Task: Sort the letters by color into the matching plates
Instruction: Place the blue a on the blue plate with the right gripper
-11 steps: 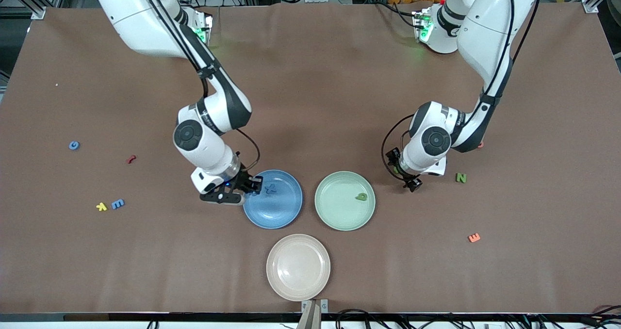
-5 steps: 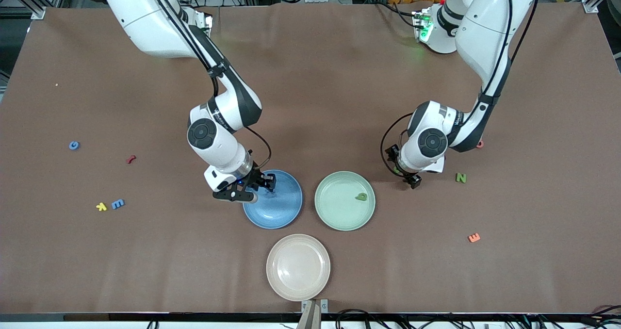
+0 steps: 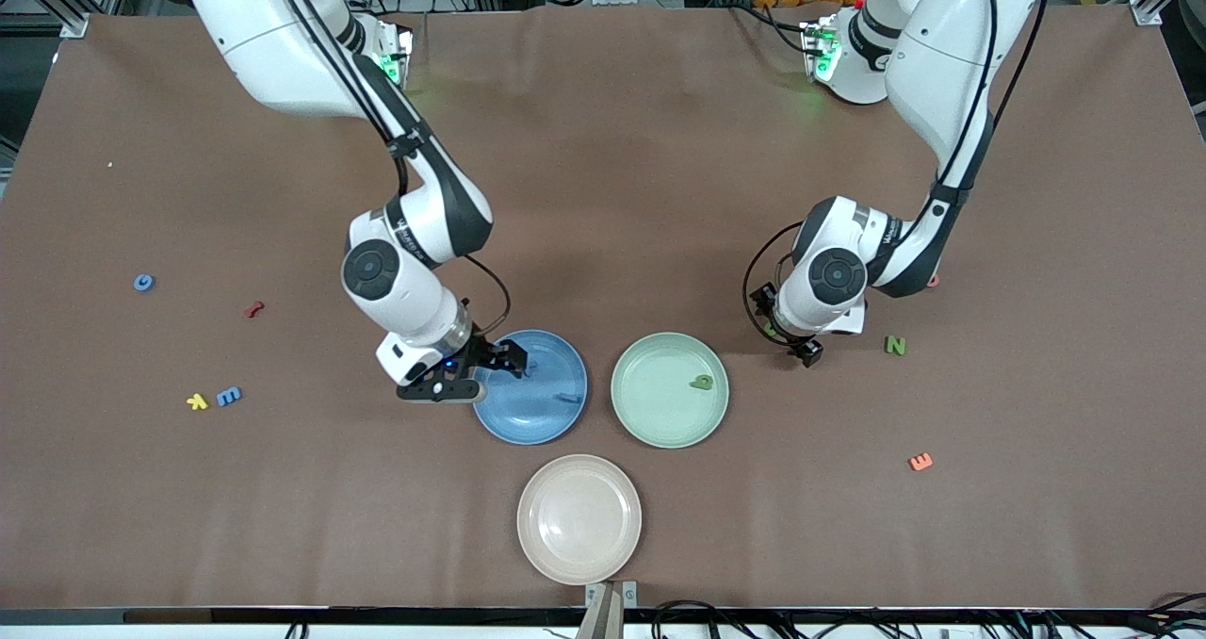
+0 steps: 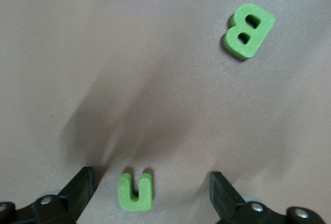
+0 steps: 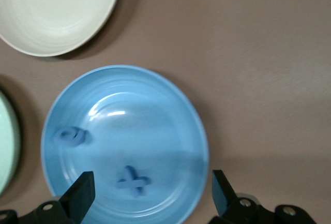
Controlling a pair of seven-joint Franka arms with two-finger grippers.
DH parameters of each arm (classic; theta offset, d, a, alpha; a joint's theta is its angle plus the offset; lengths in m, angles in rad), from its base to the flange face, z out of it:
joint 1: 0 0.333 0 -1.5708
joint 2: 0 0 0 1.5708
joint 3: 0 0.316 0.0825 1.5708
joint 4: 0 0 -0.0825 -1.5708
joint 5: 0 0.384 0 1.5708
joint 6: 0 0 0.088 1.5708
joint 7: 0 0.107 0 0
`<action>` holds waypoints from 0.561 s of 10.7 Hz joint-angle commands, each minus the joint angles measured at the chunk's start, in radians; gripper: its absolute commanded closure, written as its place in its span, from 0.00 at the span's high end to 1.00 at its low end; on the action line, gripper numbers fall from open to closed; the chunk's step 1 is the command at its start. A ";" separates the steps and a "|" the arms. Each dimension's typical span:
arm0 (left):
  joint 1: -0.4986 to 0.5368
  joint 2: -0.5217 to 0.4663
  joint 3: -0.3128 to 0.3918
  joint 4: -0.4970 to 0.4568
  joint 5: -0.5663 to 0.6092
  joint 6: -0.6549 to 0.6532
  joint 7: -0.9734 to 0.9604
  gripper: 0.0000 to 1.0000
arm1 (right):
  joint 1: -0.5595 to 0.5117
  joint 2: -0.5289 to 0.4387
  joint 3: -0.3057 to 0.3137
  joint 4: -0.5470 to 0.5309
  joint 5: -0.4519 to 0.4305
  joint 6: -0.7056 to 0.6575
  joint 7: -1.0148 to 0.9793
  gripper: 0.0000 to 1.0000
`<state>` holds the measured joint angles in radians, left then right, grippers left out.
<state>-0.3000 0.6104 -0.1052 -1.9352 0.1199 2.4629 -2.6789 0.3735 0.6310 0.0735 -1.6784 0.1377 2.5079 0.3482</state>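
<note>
A beige plate [image 3: 578, 518] sat nearer the camera than the blue plate [image 3: 556, 413] and the green plate [image 3: 660, 413], which held one green letter [image 3: 702, 382]. The right gripper [image 3: 476, 375] hung over the blue plate's rim with its jaws now spread and empty; a second earlier it was pinching a blue letter. Two blue letters [image 5: 133, 181] lay flat inside that plate. The left gripper [image 4: 150, 193] hovered with its jaws apart over a green U [image 4: 136, 191], beside a green B [image 4: 249, 31].

I see a beige cream plate [image 3: 578, 518] sitting empty on the brown table cover [image 3: 622, 149], close to the front camera's edge. Just below it, a small metal bracket [image 3: 603, 611] pokes up at the table edge, with black cables [image 3: 697, 611] trailing beside it. Aluminium frame posts [image 3: 1154, 3] stand at the corners.
</note>
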 commanded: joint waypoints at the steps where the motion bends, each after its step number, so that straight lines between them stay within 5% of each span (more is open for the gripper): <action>1: -0.010 -0.007 0.013 0.007 0.066 -0.016 -0.073 1.00 | -0.088 -0.043 0.000 -0.006 -0.012 -0.095 -0.156 1.00; 6: -0.010 -0.026 0.009 0.005 0.066 -0.018 -0.076 1.00 | -0.261 -0.062 -0.014 -0.007 -0.053 -0.199 -0.408 1.00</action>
<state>-0.3002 0.6061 -0.0998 -1.9293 0.1520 2.4627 -2.7096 0.1749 0.5918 0.0569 -1.6704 0.1323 2.3403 0.0366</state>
